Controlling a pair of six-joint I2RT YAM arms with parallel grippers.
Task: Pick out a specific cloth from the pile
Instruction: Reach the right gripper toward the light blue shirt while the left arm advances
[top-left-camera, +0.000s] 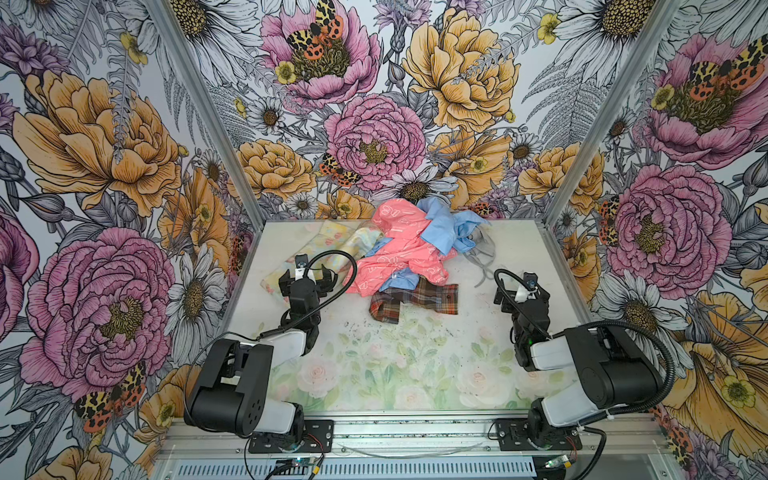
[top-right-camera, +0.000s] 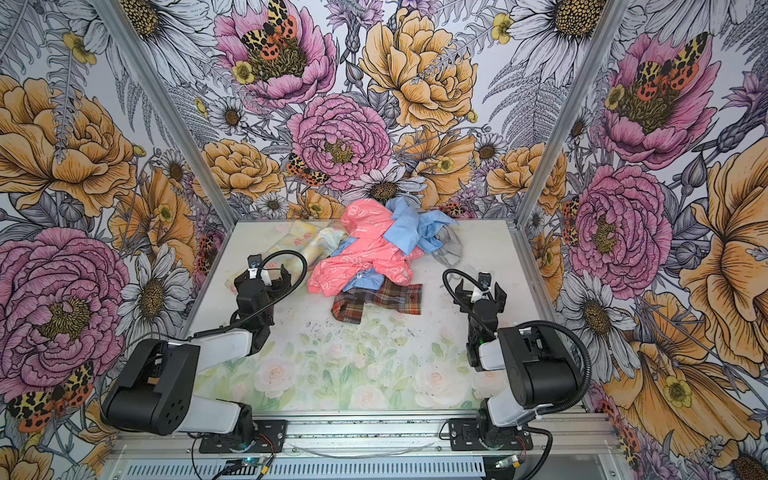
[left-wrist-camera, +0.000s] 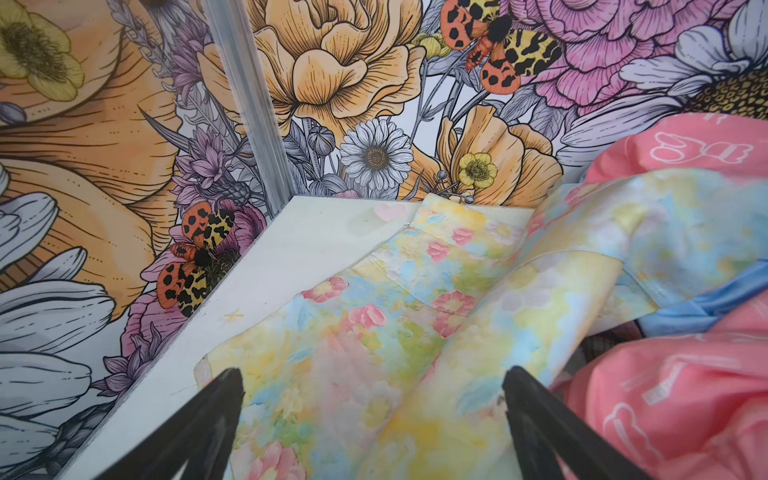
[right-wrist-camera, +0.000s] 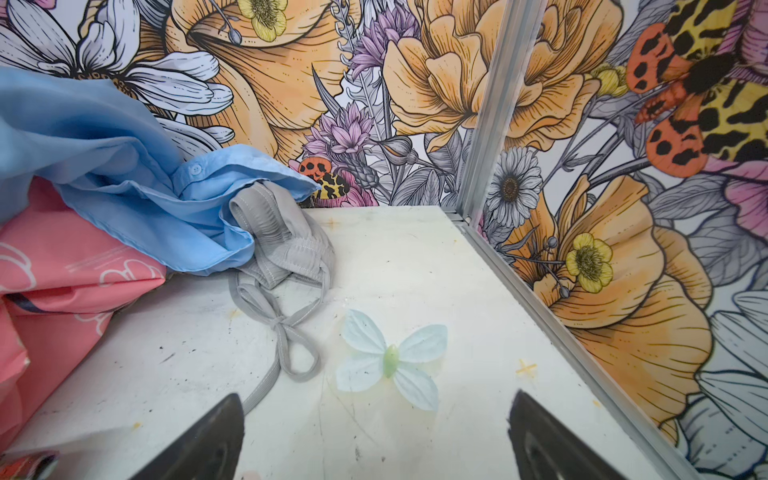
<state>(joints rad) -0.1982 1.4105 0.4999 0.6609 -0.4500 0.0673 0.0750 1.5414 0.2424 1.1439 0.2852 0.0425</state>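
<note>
The pile (top-left-camera: 399, 257) lies at the back middle of the table. The cloth (top-left-camera: 446, 232) is plain sky-blue, draped over the pile's back right, with more of it showing under the coral-pink cloth (top-left-camera: 395, 253). The right wrist view shows the cloth (right-wrist-camera: 124, 166) bunched against the grey cloth (right-wrist-camera: 282, 245). My left gripper (top-left-camera: 307, 274) hangs open over the pastel floral cloth (left-wrist-camera: 395, 332), left of the pile, holding nothing. My right gripper (top-left-camera: 523, 293) stands open over bare table, right of the pile and apart from it.
A red-brown plaid cloth (top-left-camera: 415, 299) sticks out at the pile's front. Grey strings (right-wrist-camera: 286, 345) trail onto the table (top-left-camera: 395, 365). Flowered walls with aluminium posts (top-left-camera: 582, 137) close in the back and both sides.
</note>
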